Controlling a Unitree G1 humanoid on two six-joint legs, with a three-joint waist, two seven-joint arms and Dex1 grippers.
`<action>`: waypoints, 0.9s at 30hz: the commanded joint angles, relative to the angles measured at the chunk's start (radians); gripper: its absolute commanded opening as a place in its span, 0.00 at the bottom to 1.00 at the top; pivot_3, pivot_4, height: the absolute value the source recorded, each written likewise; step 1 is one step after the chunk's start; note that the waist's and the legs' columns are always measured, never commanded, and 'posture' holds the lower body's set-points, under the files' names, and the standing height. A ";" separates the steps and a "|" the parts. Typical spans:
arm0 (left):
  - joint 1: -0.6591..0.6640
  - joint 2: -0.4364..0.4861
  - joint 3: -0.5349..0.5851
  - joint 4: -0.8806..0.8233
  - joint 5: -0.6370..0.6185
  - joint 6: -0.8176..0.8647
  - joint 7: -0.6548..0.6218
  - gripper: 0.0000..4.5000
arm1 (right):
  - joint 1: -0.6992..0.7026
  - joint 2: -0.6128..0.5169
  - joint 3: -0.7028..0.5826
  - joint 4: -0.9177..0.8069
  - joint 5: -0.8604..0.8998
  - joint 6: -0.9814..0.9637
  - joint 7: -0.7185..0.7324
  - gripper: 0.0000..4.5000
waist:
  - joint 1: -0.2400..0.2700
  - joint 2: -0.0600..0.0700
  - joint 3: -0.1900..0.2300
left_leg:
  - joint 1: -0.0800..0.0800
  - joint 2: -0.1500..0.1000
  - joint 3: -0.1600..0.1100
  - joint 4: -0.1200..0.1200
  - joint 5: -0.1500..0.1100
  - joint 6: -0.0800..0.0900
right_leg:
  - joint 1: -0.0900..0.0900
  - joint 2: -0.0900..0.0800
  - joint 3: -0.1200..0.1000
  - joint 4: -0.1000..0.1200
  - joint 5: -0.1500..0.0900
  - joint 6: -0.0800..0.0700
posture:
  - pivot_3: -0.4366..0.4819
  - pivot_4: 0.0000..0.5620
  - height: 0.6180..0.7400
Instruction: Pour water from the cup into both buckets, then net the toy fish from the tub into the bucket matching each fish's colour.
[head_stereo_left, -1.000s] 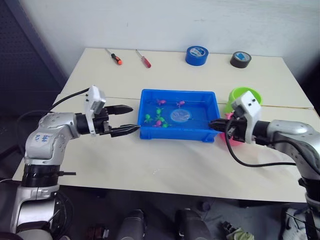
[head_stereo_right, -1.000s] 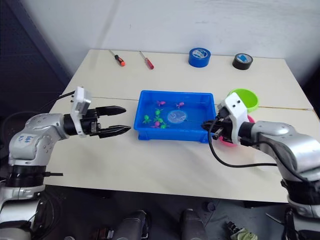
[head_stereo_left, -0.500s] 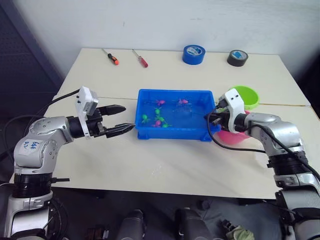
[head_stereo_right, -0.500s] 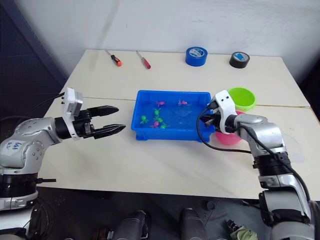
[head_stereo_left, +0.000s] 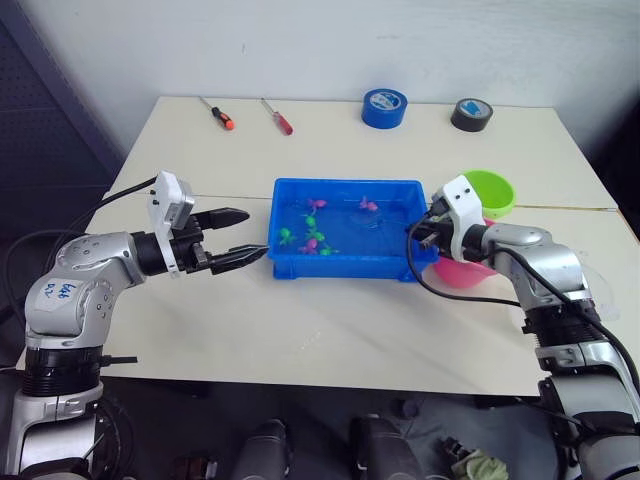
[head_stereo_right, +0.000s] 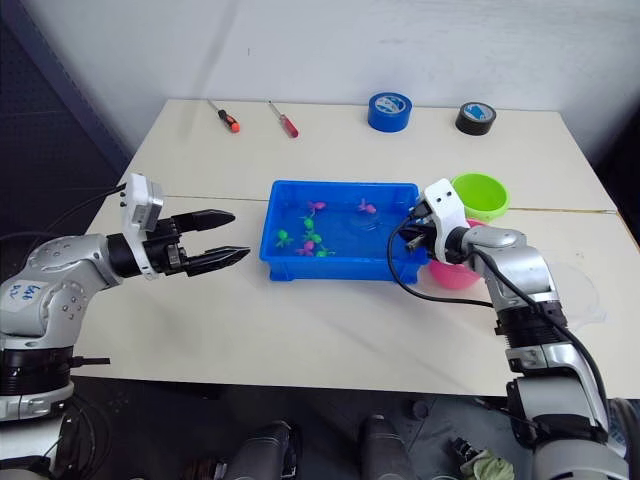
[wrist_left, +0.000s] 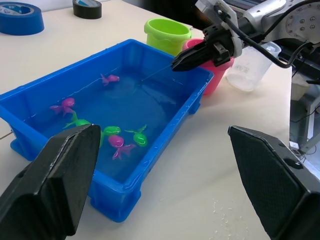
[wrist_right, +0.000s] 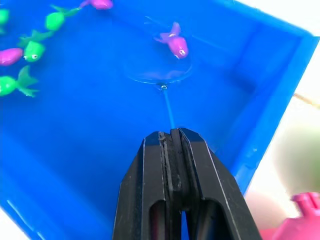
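Note:
The blue tub (head_stereo_left: 340, 270) holds water and several toy fish, pink (wrist_right: 175, 45) and green (wrist_right: 31, 50). My right gripper (wrist_right: 171, 135) is shut on the net's thin handle (wrist_right: 168, 111) at the tub's right end. The net's hoop (wrist_right: 159, 76) lies in the water right beside a pink fish. The green bucket (head_stereo_left: 488, 192) and pink bucket (head_stereo_left: 462, 270) stand right of the tub, behind my right gripper (head_stereo_left: 415, 228). The transparent cup (wrist_left: 248, 70) stands right of the pink bucket. My left gripper (head_stereo_left: 257, 233) is open, empty, just left of the tub.
Two screwdrivers (head_stereo_left: 219, 110) (head_stereo_left: 276, 115) lie at the table's far left. A blue tape roll (head_stereo_left: 384, 106) and a black tape roll (head_stereo_left: 471, 114) sit at the far edge. Bare tabletop runs in front of the tub.
My right gripper has carried the net from the tub's middle toward the pink fish at the far right. The camera view has shifted; the left gripper stays open.

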 joint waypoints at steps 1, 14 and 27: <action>-0.029 0.000 -0.007 -0.005 -0.013 -0.025 -0.012 0.99 | 0.063 -0.049 -0.028 -0.164 0.000 -0.042 0.042 0.00 | 0.000 0.000 0.000 | 0.000 0.000 0.000 0.000 0.000 0.000 | 0.000 0.000 0.000 0.000 0.000 0.000 | 0.48 0.27 1.00; -0.160 -0.053 -0.139 0.137 0.009 -0.096 -0.135 0.99 | 0.309 -0.098 -0.228 -0.582 0.082 0.029 0.002 0.00 | 0.005 0.000 0.000 | 0.000 0.001 -0.001 0.000 0.000 0.000 | 0.000 0.002 0.000 -0.001 0.000 0.000 | 0.48 0.27 1.00; -0.369 -0.228 -0.279 0.367 0.062 -0.212 -0.304 0.99 | 0.620 -0.183 -0.748 -0.964 0.271 0.274 -0.042 0.00 | 0.033 0.000 0.000 | 0.000 -0.001 0.000 0.001 -0.002 0.005 | 0.002 0.005 0.001 -0.002 0.000 0.001 | 0.48 0.27 1.00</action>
